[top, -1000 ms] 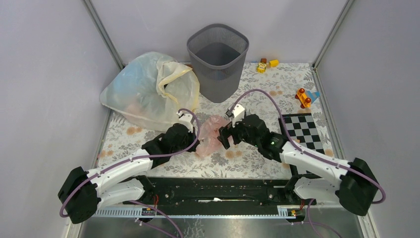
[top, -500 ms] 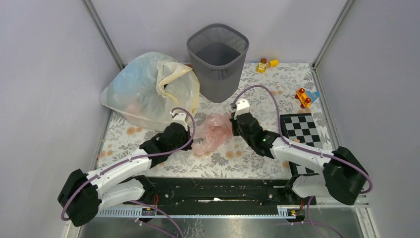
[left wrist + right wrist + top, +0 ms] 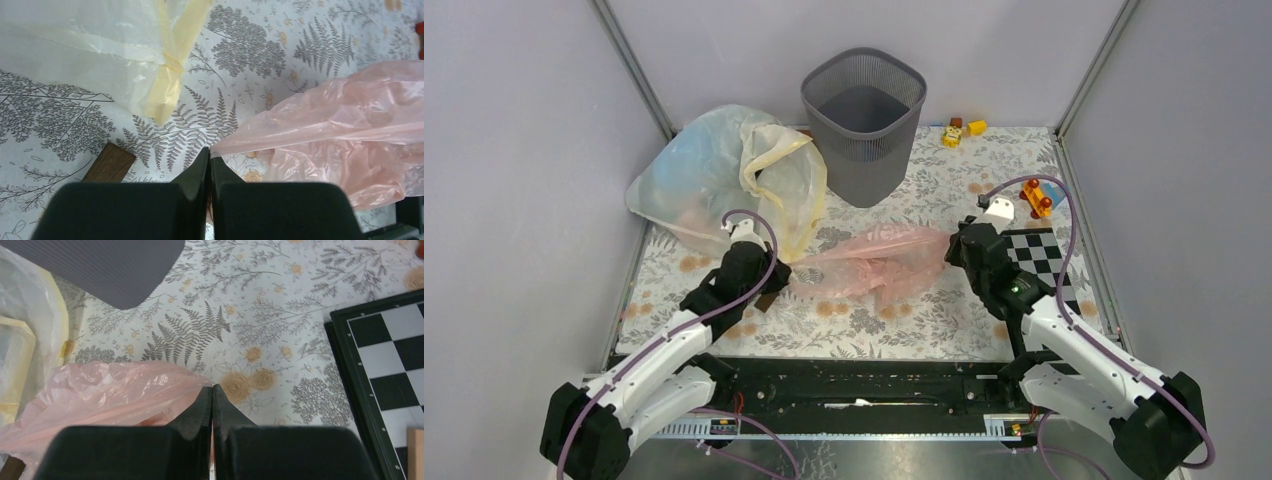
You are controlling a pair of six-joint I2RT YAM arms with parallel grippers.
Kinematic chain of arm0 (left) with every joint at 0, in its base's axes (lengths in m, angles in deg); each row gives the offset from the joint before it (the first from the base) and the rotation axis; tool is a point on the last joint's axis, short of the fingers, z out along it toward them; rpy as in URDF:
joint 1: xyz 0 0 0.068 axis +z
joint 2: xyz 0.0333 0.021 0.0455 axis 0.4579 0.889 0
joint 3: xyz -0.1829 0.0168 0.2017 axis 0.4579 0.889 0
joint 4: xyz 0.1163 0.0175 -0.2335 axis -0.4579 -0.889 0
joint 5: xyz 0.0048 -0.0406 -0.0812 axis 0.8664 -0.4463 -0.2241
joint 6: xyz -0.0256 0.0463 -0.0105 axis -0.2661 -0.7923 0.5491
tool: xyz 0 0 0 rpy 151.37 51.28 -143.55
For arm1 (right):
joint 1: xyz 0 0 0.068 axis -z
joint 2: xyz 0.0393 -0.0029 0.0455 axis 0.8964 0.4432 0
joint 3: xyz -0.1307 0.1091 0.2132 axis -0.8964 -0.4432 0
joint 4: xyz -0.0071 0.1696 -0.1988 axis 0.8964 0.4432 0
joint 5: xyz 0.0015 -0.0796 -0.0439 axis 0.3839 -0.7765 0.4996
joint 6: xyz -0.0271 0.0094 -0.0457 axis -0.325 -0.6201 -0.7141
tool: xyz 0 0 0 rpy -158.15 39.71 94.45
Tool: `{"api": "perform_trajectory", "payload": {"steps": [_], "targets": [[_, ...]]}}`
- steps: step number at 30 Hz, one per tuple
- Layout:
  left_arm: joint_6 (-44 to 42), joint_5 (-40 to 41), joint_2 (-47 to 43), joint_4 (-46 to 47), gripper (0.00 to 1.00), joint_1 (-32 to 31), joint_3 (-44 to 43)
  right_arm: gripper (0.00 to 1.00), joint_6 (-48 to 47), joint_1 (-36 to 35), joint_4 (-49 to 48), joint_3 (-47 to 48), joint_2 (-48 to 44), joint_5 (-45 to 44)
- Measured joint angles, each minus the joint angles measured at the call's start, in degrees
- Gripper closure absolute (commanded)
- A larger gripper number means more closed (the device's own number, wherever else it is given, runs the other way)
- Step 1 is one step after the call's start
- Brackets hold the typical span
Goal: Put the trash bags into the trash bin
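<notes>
- The left gripper (image 3: pixel 781 276) was seen fully closed, jaws pressed together on the left corner of the pink trash bag (image 3: pixel 874 260). The same pinch was confirmed in the wrist view (image 3: pixel 209 156).
- The right gripper (image 3: pixel 951 250) was likewise clamped tight on the bag's right end (image 3: pixel 212 390).
- The bag was held stretched between the two grippers, low over the floral table cover (image 3: pixel 944 320), and was not in the trash bin (image 3: pixel 864 120).
- The bin was found ahead of both grippers, between them and apart from the bag.
- A large whitish bag (image 3: pixel 714 180) lay ahead-left of the left gripper, its cream rim (image 3: pixel 167 85) hanging just ahead of the fingertips.
- A brown wooden block (image 3: pixel 109 162) lay just left of the left fingertips.
- A chessboard (image 3: pixel 385 365) sat just right of the right gripper, with toys (image 3: pixel 1037 197) further ahead-right.
- Bare cover was visible between the stretched bag and the bin's base. The enclosure walls stood well off both grippers.
- Versus 0.5 s ago: the grippers were moved apart and the bag was drawn from a crumpled lump into a long band. The bin, whitish bag and toys were unmoved.
</notes>
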Motion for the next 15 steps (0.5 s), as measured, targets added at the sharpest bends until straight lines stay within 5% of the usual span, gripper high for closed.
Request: {"api": "perform_trajectory", "payload": {"steps": [8, 11, 15], "targets": [[-2.3, -8.3, -0.1, -3.8, 1.0, 1.4, -4.6, 0.81, -2.2, 2.2, 9.4, 6.1, -0.1, 3.2], [-3.2, -13.1, 2.2, -6.2, 1.0, 1.7, -10.5, 0.51, -3.8, 2.8, 12.3, 12.5, 0.9, 4.8], [-4.3, -19.4, 5.5, -7.9, 1.0, 1.8, -20.6, 0.28, -5.9, 2.8, 13.6, 17.0, 0.3, 9.6]]}}
